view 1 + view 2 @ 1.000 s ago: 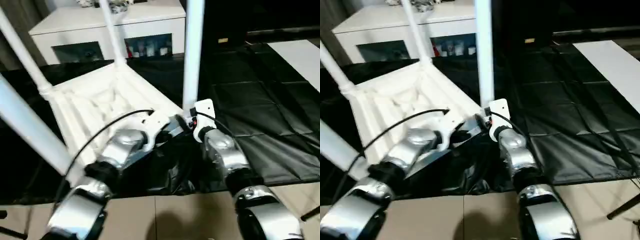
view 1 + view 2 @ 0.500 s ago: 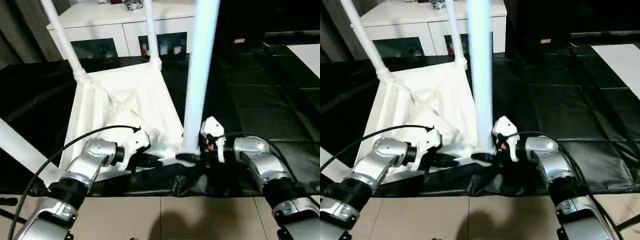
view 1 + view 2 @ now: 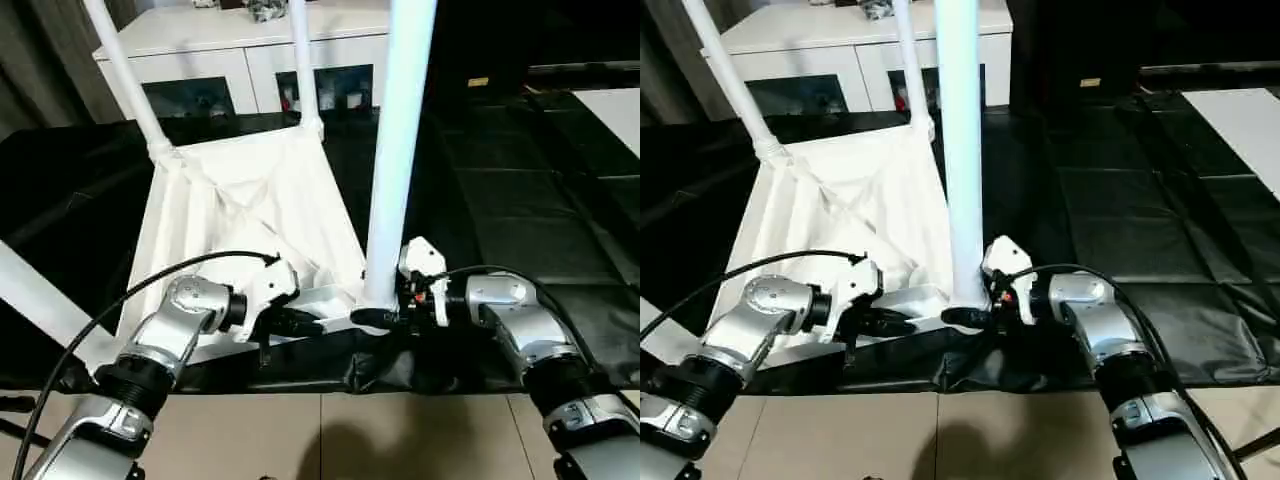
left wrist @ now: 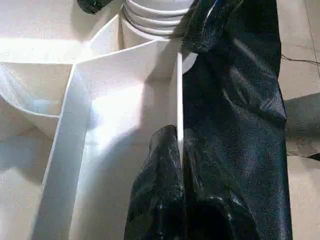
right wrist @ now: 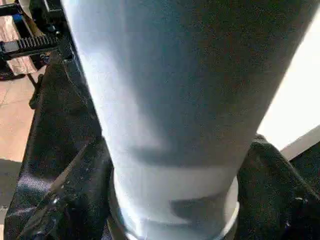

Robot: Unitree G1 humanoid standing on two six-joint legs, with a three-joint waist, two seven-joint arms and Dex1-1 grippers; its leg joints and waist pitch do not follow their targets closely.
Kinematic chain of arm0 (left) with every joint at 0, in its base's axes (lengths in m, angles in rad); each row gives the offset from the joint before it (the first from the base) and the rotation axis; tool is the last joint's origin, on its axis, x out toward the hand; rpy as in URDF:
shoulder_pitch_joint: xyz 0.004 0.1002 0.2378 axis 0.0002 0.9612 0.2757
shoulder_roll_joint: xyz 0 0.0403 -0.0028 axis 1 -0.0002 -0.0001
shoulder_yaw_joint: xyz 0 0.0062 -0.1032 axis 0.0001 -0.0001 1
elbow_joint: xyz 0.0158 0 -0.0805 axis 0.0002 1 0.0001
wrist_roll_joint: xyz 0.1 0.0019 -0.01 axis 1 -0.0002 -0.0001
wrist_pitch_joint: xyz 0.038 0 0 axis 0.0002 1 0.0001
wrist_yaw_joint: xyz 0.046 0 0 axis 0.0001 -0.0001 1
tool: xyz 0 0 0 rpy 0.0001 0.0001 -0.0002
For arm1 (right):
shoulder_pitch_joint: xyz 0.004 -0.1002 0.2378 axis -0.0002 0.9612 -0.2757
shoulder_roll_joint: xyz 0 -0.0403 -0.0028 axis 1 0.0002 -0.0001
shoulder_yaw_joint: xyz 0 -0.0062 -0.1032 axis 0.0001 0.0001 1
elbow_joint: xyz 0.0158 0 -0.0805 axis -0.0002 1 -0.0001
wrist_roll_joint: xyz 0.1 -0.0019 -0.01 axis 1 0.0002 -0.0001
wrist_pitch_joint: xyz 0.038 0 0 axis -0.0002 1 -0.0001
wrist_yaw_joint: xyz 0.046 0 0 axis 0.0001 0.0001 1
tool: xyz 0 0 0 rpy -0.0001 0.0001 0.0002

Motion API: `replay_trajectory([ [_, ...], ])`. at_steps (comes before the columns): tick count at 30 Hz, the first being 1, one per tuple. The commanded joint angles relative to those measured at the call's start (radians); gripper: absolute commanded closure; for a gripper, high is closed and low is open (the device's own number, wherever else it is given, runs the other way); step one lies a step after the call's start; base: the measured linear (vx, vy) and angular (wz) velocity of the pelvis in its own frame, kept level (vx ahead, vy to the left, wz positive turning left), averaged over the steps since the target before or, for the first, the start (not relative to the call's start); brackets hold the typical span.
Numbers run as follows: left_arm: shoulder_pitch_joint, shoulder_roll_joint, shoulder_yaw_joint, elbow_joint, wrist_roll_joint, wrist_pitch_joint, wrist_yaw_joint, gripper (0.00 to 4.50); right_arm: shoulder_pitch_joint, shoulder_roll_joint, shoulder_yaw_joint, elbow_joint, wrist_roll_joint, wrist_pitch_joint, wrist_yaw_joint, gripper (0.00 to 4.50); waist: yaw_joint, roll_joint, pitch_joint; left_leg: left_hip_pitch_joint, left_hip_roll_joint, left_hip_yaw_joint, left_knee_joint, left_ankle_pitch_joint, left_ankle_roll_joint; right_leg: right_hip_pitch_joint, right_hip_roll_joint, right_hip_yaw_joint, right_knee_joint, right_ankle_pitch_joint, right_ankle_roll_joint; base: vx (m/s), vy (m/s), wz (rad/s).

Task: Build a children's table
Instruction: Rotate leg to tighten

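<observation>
Nearest the camera, the two silver forearms reach forward over the edge of a black sheet spread over a table. The left gripper is pinched tight on the near rim of the upturned tabletop; in the left wrist view its two black fingers press together on a thin white rib beside the corner socket. The right gripper sits at the foot of the near leg, its fingers standing either side of the tube's base; whether they are actually clamping the leg or only bracketing it is hard to make out, since the tube hides most of them.

Compared with a second ago, the whole scene has swung: the tabletop, which lay skewed and tilted across the view, now lies squarer to the robot, and both wrists have turned inward toward the corner. Over the last half second almost nothing shifts apart from the right jaws narrowing a little. My reading is that the robot has settled into position to twist this leg home in its socket, with the left claw bracing the top.

Further off, two more legs rise from the far corners, and another crosses the lower left. Beyond stands a white cabinet with dark glass doors. No brand, label or writing can be read anywhere.
</observation>
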Motion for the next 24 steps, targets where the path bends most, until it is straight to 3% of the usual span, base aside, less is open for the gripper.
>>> replay_trajectory([
  [1, 0.01, 0.005, -0.021, -0.016, -0.003, 0.012, -0.034, 4.5, -0.004, -0.002, 0.006, 0.011, -0.014, 0.016, -0.008, 1.49, -0.001, -0.015, -0.065, 0.015, 0.035, -0.011, -0.069, -0.202, 0.099, 0.049, -0.046, 0.027, -0.058, -0.132, -0.258, 0.0, 0.0, 0.0],
  [9, 0.013, -0.001, -0.022, -0.009, 0.015, 0.02, 0.002, 4.5, -0.001, 0.024, -0.01, 0.031, -0.035, 0.029, -0.114, 1.78, -0.005, -0.015, -0.063, 0.014, 0.034, -0.011, -0.07, -0.205, 0.093, 0.049, -0.046, 0.027, -0.058, -0.136, -0.257, 0.0, 0.0, 0.0],
  [10, 0.003, -0.017, -0.021, 0.014, 0.037, 0.024, 0.056, 4.5, -0.008, 0.055, -0.031, 0.051, -0.043, 0.041, -0.205, 1.78, -0.008, -0.019, -0.061, 0.013, 0.033, -0.012, -0.073, -0.223, 0.084, 0.051, -0.046, 0.027, -0.061, -0.165, -0.25, 0.0, 0.0, 0.0],
  [11, -0.016, -0.046, -0.014, 0.052, 0.062, 0.033, 0.142, 4.5, -0.015, 0.104, -0.063, 0.07, -0.041, 0.066, -0.325, 1.78, -0.016, -0.016, -0.056, 0.016, 0.033, -0.011, -0.076, -0.25, 0.068, 0.045, -0.047, 0.029, -0.066, -0.209, -0.242, 0.0, 0.0, 0.0],
  [13, -0.025, -0.062, -0.007, 0.069, 0.066, 0.037, 0.179, 4.5, -0.018, 0.128, -0.079, 0.075, -0.035, 0.08, -0.376, 1.79, -0.022, -0.016, -0.053, 0.02, 0.03, -0.014, -0.08, -0.285, 0.043, 0.044, -0.048, 0.029, -0.071, -0.27, -0.229, 0.0, 0.0, 0.0],
  [15, -0.059, -0.125, 0.018, 0.111, 0.072, 0.064, 0.297, 4.5, -0.029, 0.206, -0.124, 0.09, -0.031, 0.124, -0.559, 1.8, -0.033, -0.022, -0.05, 0.021, 0.029, -0.016, -0.084, -0.324, 0.019, 0.042, -0.048, 0.03, -0.08, -0.35, -0.199, 0.0, 0.0, 0.0],
  [16, -0.067, -0.138, 0.021, 0.12, 0.075, 0.071, 0.324, 4.5, -0.032, 0.221, -0.132, 0.094, -0.033, 0.131, -0.601, 1.8, -0.036, -0.019, -0.049, 0.023, 0.026, -0.018, -0.085, -0.347, 0.007, 0.04, -0.049, 0.029, -0.084, -0.394, -0.183, 0.0, 0.0, 0.0],
  [17, -0.067, -0.138, 0.021, 0.12, 0.075, 0.071, 0.324, 4.5, -0.032, 0.221, -0.132, 0.094, -0.033, 0.131, -0.601, 1.8, -0.038, -0.02, -0.05, 0.024, 0.026, -0.02, -0.085, -0.356, 0.005, 0.04, -0.048, 0.028, -0.085, -0.401, -0.179, 0.0, 0.0, 0.0],
  [18, -0.104, -0.186, 0.046, 0.159, 0.075, 0.102, 0.425, 4.5, -0.049, 0.27, -0.161, 0.126, -0.037, 0.138, -0.744, 1.8, -0.044, -0.022, -0.049, 0.021, 0.025, -0.02, -0.086, -0.365, 0.005, 0.04, -0.047, 0.028, -0.087, -0.402, -0.173, 0.0, 0.0, 0.0],
  [19, -0.121, -0.207, 0.061, 0.178, 0.071, 0.116, 0.468, 4.5, -0.057, 0.29, -0.173, 0.14, -0.037, 0.132, -0.8, 1.8, -0.049, -0.021, -0.046, 0.025, 0.023, -0.018, -0.085, -0.378, 0.0, 0.031, -0.047, 0.029, -0.092, -0.42, -0.173, 0.0, 0.0, 0.0],
  [20, -0.142, -0.231, 0.078, 0.203, 0.07, 0.131, 0.523, 4.5, -0.067, 0.313, -0.192, 0.159, -0.04, 0.124, -0.871, 1.8, -0.051, -0.022, -0.048, 0.027, 0.021, -0.021, -0.084, -0.387, -0.002, 0.033, -0.048, 0.026, -0.094, -0.438, -0.166, 0.0, 0.0, 0.0],
  [22, -0.175, -0.262, 0.097, 0.244, 0.077, 0.127, 0.604, 4.5, -0.086, 0.344, -0.217, 0.189, -0.054, 0.084, -0.993, 1.8, -0.055, -0.022, -0.047, 0.024, 0.019, -0.021, -0.085, -0.387, 0.002, 0.031, -0.047, 0.025, -0.099, -0.449, -0.159, 0.0, 0.0, 0.0],
  [24, -0.219, -0.294, 0.115, 0.301, 0.09, 0.105, 0.701, 4.5, -0.122, 0.374, -0.221, 0.233, -0.088, 0.041, -1.111, 1.8, -0.055, -0.021, -0.05, 0.029, 0.018, -0.021, -0.084, -0.385, -0.001, 0.025, -0.047, 0.025, -0.103, -0.441, -0.156, 0.0, 0.0, 0.0],
])
